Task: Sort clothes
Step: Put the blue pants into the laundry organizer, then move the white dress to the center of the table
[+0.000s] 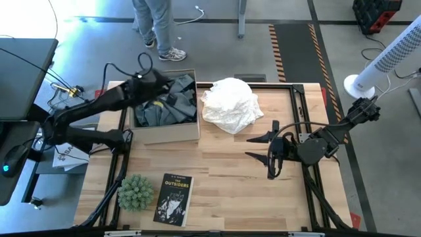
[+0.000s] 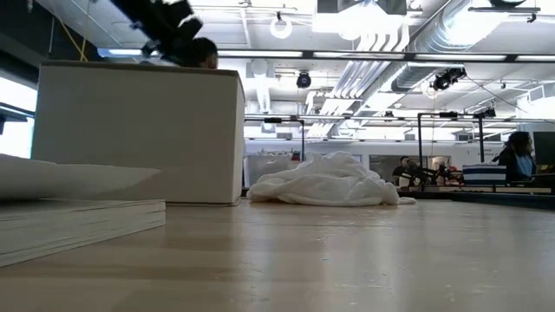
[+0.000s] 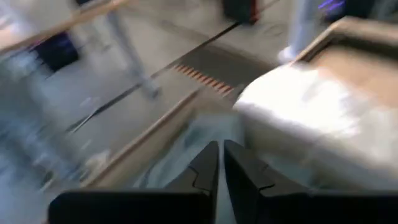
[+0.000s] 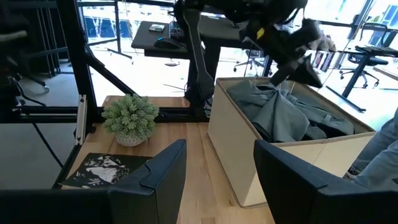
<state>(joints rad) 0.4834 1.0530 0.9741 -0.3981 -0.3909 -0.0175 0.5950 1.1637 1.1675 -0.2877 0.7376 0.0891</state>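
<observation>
Two dark fingers of the left gripper (image 4: 283, 74) are shut and empty above the grey-green shirt (image 4: 283, 115), which lies heaped in the cardboard box (image 1: 172, 133) at the bench's far left edge. The white garment (image 1: 230, 104) is heaped at the far edge just beside the box, while the right gripper (image 1: 268, 150) is held part open and empty toward the bench's right edge. Other clothes in the box might be dragged over the rim if they are tangled with the shirt when it is lifted, or too thin a fold might be lost.

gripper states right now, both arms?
Left gripper: closed, empty, above the grey-green garment in the box.
Right gripper: open, empty, above the table.
</observation>
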